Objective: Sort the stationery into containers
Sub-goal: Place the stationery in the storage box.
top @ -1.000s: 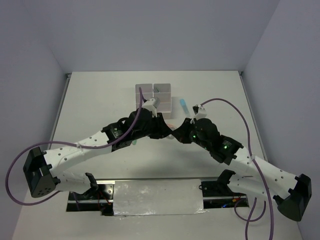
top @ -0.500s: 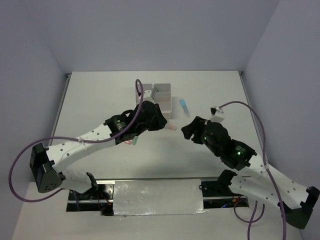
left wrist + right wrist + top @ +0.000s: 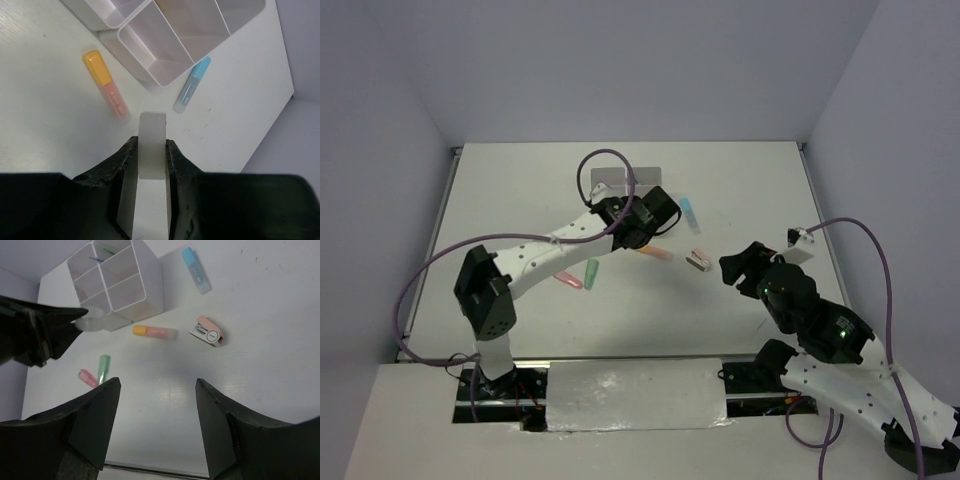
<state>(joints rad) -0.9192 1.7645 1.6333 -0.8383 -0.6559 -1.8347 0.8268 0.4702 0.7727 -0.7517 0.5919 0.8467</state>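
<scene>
**Left tool carries the tape ring to the containers; right tool opens and draws back**

The left tool (image 3: pixel 150 144) is clamped on a cloudy, translucent tape ring (image 3: pixel 152 125), which stands on edge between the two black fingers. A second ago this tool hung at the near side of the containers (image 3: pixel 165 50). It now sits over their near right corner, and the arm covers most of the block in the top view. The right tool (image 3: pixel 158 381) was nearly shut and close to the left one. Its jaws now stand wide apart and hold nothing, and the arm has pulled back to the right, well apart from the block.

The containers are a white block of square, open-top compartments near the far middle of the worktop (image 3: pixel 520 200). A thin green item (image 3: pixel 106 248) and a thin blue item (image 3: pixel 95 259) lie in the far cells.

An orange marker (image 3: pixel 155 332) lies just in front of the block, and a blue marker (image 3: pixel 196 270) lies just to its right. A small pink stapler (image 3: pixel 207 332) lies right of the orange marker; it did not show earlier. A green marker (image 3: pixel 103 368) and a pink marker (image 3: pixel 88 377), hidden under the left arm a second ago, lie close together to the near left.

Faint print on the orange marker's barrel is too small to read.
</scene>
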